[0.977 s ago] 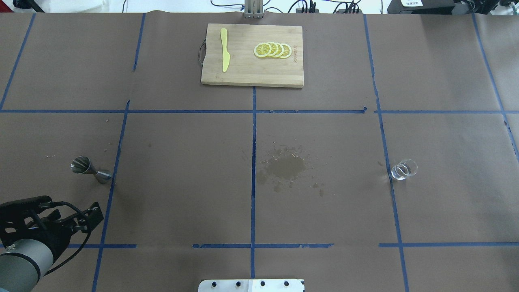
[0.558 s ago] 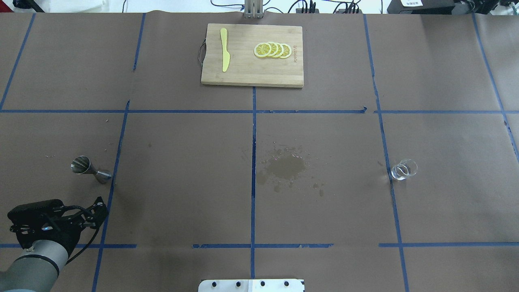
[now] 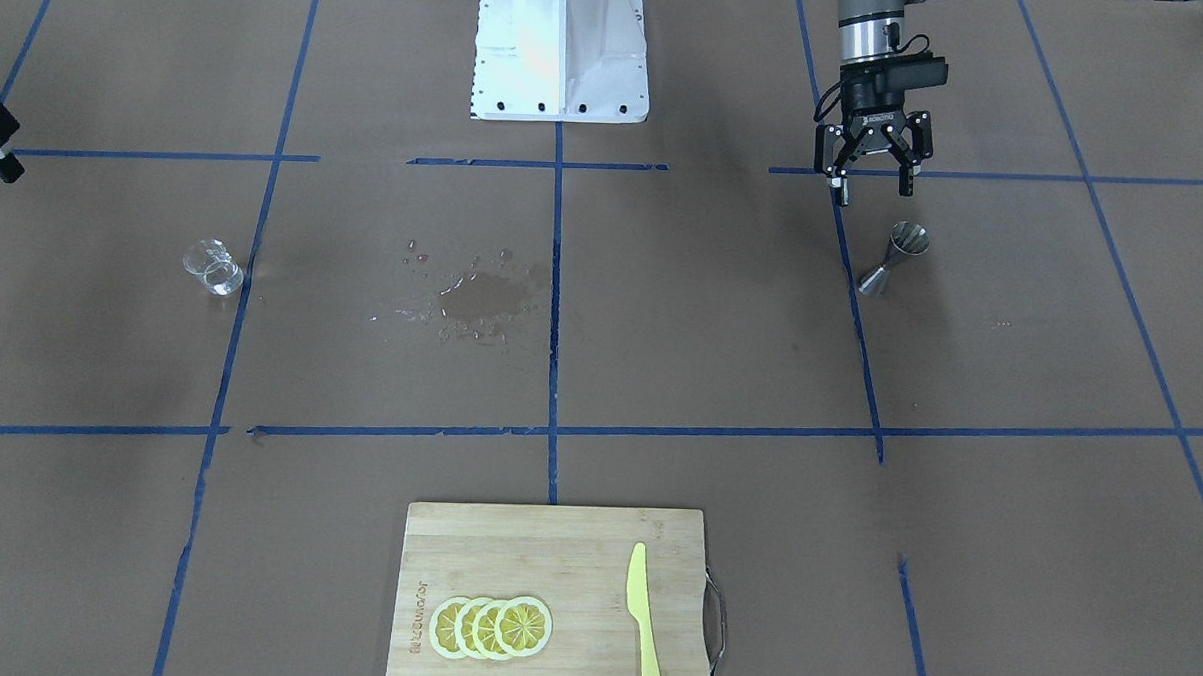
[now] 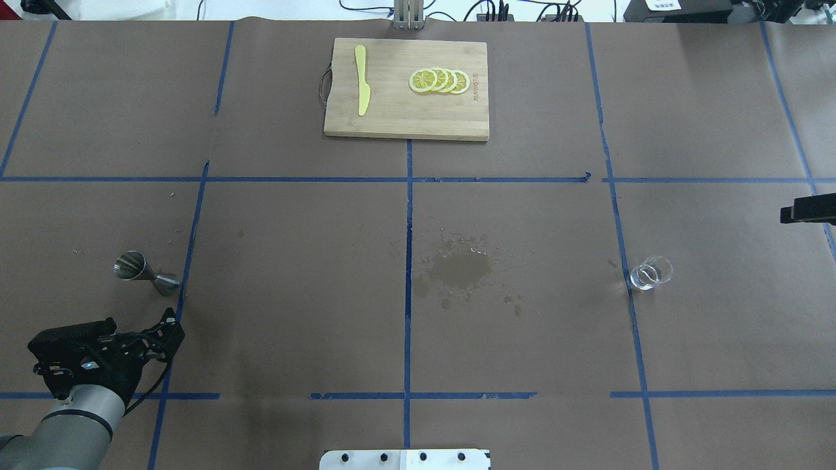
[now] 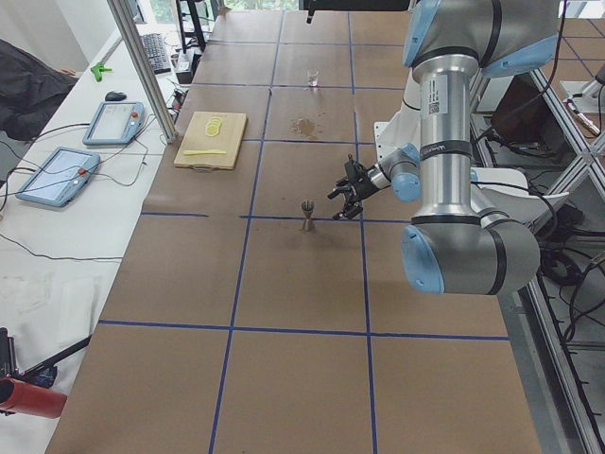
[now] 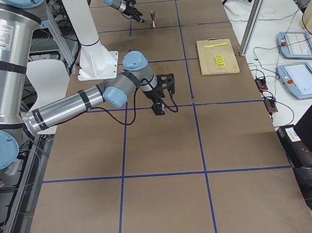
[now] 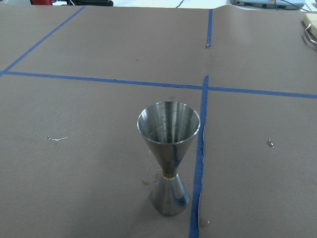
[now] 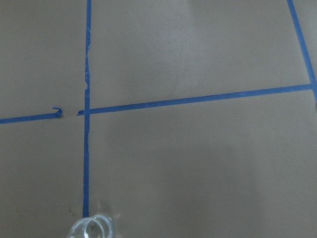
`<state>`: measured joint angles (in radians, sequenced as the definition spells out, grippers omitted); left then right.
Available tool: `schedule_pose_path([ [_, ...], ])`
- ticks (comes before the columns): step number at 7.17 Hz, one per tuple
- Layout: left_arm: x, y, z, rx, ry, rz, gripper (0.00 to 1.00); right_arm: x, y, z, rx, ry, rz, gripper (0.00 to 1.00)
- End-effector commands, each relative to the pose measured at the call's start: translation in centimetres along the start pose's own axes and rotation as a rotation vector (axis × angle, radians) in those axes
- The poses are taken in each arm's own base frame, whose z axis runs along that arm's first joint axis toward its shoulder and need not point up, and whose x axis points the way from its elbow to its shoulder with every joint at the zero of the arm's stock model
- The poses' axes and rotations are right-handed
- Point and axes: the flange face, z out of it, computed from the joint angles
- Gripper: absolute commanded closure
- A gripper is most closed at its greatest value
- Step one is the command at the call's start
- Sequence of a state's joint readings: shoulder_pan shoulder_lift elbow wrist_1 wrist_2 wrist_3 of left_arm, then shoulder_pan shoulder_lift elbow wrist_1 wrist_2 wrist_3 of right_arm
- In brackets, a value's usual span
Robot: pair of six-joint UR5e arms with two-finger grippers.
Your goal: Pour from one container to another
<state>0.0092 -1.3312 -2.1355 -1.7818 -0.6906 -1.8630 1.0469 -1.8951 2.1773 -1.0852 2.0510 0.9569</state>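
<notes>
Overhead view: left gripper, jaws spread and empty, hovers near; upright steel jigger at its 1 o'clock. Best clasped level at the waist. Glass beaker far at 3 o'clock; right gripper, state indeterminate.

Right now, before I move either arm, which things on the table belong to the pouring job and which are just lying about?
For the job: glass cup, steel jigger, the open left gripper near it.
Lying about: cutting board, yellow knife, lemon slices, wet stain.
</notes>
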Motion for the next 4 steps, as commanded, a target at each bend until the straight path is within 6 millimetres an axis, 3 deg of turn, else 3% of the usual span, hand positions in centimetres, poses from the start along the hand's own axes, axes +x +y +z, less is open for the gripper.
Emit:
schedule_pose_path([
  [1, -0.2, 1.6, 2.0, 0.090, 0.000, -0.001, 0.04, -3.2, 2.3, 1.9, 0.020, 0.011, 0.011, 0.00],
  [3, 1.0, 3.1, 3.3, 0.126, 0.004, 0.002, 0.06, -3.5, 2.9, 2.0, 0.024, 0.018, 0.017, 0.00],
  [4, 0.3, 3.7, 4.2, 0.157, -0.005, 0.025, 0.07, -4.1, 3.7, 2.2, 0.023, 0.019, 0.036, 0.00],
])
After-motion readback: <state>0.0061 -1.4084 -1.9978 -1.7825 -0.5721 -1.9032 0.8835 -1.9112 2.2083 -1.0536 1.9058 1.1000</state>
